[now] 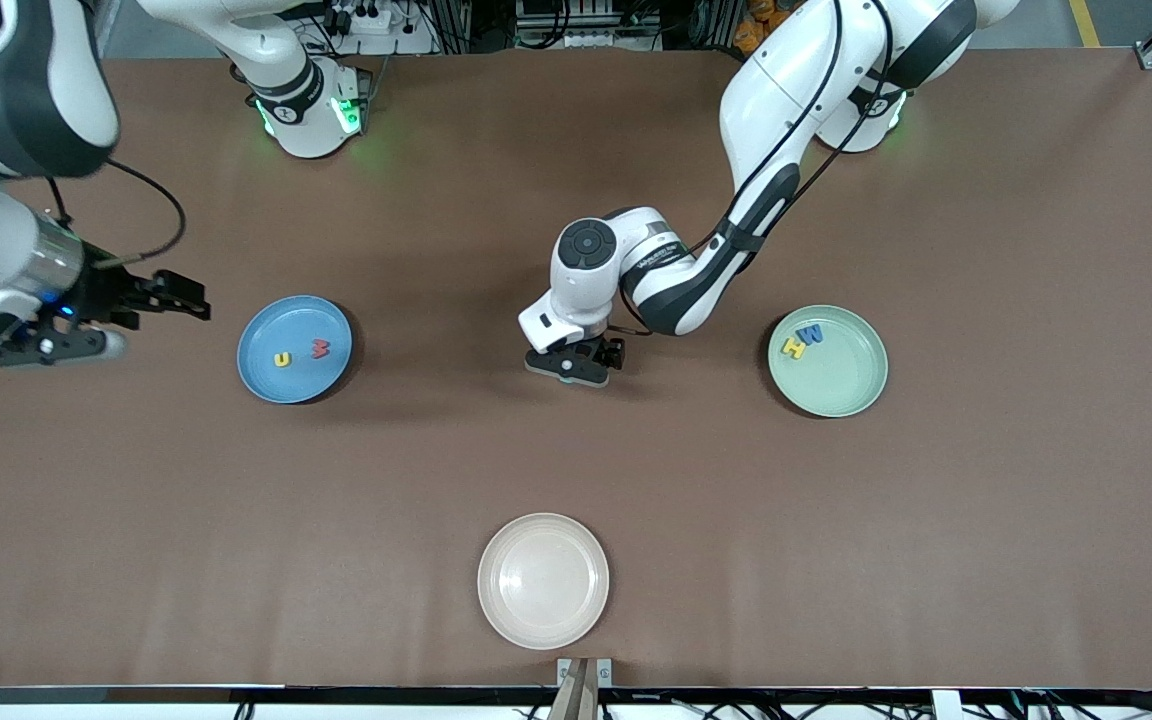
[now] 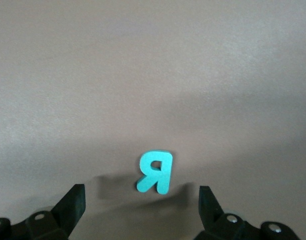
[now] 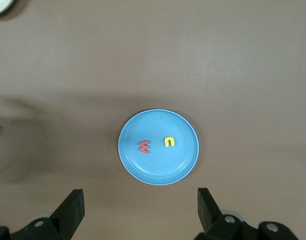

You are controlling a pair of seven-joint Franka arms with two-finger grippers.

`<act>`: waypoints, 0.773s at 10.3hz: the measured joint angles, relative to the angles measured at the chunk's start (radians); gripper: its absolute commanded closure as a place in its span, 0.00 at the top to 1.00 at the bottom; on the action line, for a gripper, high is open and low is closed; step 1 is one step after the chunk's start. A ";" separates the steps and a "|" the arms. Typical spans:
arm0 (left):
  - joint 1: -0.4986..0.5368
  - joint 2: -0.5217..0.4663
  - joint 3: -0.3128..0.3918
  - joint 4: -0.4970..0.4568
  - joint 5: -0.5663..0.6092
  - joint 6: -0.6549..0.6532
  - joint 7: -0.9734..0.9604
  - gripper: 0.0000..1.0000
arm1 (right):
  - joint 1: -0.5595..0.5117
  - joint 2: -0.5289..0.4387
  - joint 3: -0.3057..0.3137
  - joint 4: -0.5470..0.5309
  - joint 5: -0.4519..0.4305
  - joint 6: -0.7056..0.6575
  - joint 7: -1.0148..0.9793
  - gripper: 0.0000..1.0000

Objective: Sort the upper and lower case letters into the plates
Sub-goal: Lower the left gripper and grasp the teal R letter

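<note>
The bright blue plate (image 1: 276, 325) lies toward the right arm's end and holds a yellow letter (image 1: 282, 359) and a red letter (image 1: 318, 348). The mint green plate (image 1: 841, 385) lies toward the left arm's end with a yellow letter (image 1: 793, 347) and a blue letter (image 1: 812, 335) in it. My left gripper (image 1: 576, 364) hangs low over the middle of the table. In the left wrist view it (image 2: 141, 195) is open, and a teal letter (image 2: 155, 172) lies flat on the table just ahead of its fingertips. My right gripper (image 1: 188, 297) moves open in the air beside the blue plate (image 3: 160, 170).
A cream-white plate (image 1: 543, 580) with nothing in it sits near the table's front edge, nearer the front camera than the left gripper. The brown table (image 1: 986, 520) is bare between the plates except for the teal letter.
</note>
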 measured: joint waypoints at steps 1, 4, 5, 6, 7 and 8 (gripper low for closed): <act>-0.001 0.003 0.002 0.013 0.000 0.000 -0.004 1.00 | -0.004 -0.020 0.000 0.003 0.000 0.000 0.000 1.00; -0.009 0.034 0.014 0.067 0.000 0.000 -0.008 1.00 | -0.007 -0.049 0.000 0.033 0.000 0.002 0.000 1.00; -0.017 0.044 0.022 0.073 0.000 0.000 -0.009 1.00 | -0.014 -0.053 0.000 0.044 0.000 0.002 0.000 1.00; -0.030 0.052 0.035 0.076 0.000 0.000 -0.012 0.95 | -0.021 -0.058 0.000 0.055 0.000 0.000 0.000 1.00; -0.040 0.059 0.044 0.079 0.000 0.000 -0.022 0.84 | -0.023 -0.064 0.000 0.064 0.000 -0.009 0.000 1.00; -0.045 0.063 0.046 0.082 0.000 0.000 -0.029 0.78 | -0.023 -0.072 0.002 0.074 0.000 -0.028 0.000 1.00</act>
